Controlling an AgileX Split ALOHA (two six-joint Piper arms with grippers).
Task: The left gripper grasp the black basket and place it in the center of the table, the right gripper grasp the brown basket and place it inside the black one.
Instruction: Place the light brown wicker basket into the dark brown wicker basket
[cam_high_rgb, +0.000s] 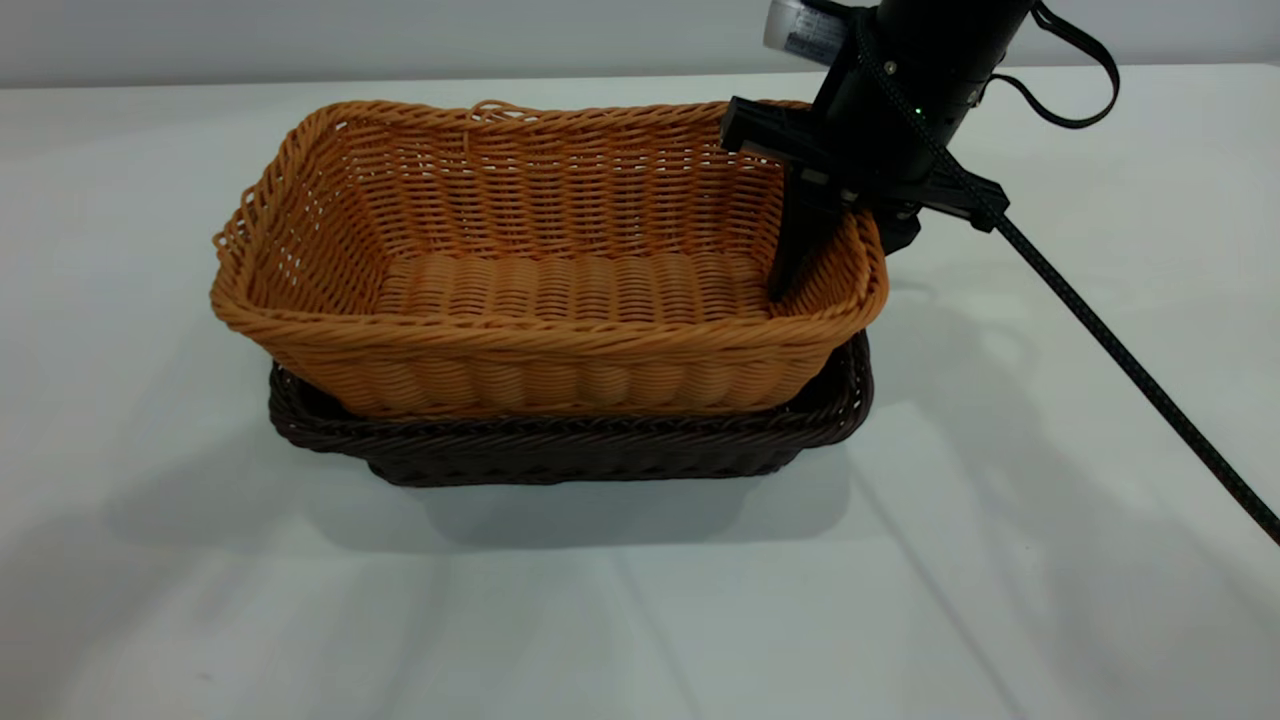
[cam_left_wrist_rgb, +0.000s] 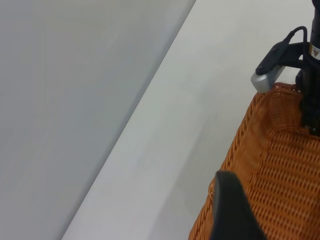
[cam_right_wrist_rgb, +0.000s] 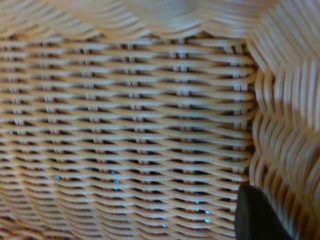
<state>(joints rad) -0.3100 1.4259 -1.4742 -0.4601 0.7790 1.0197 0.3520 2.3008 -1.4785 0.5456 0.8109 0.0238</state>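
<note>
I count two baskets and two grippers. The brown basket (cam_high_rgb: 545, 270) sits nested in the black basket (cam_high_rgb: 570, 445), which rests on the table (cam_high_rgb: 640, 600) near its middle. The brown basket rides high: its rim stands well above the black rim, and its left end appears slightly higher than its right.

The right gripper (cam_high_rgb: 835, 245) straddles the right-hand end wall of the brown basket. One finger reaches down inside the wall; the other lies outside it, mostly hidden. I judge it to be letting go of that wall, though the contact itself is hidden. The right wrist view shows only weave close up and one dark fingertip (cam_right_wrist_rgb: 257, 215).

The left gripper (cam_left_wrist_rgb: 232, 210) hangs well above the brown basket's rim. Only one of its fingers shows, so I cannot tell how it is set.

Risks, as I judge them:
- Release with the basket not fully seated leaves it tilted or perched on the black rim.
- A finger snagged in the weave on withdrawal lifts the brown basket back out.
- Sideways pull drags both baskets off centre.
</note>
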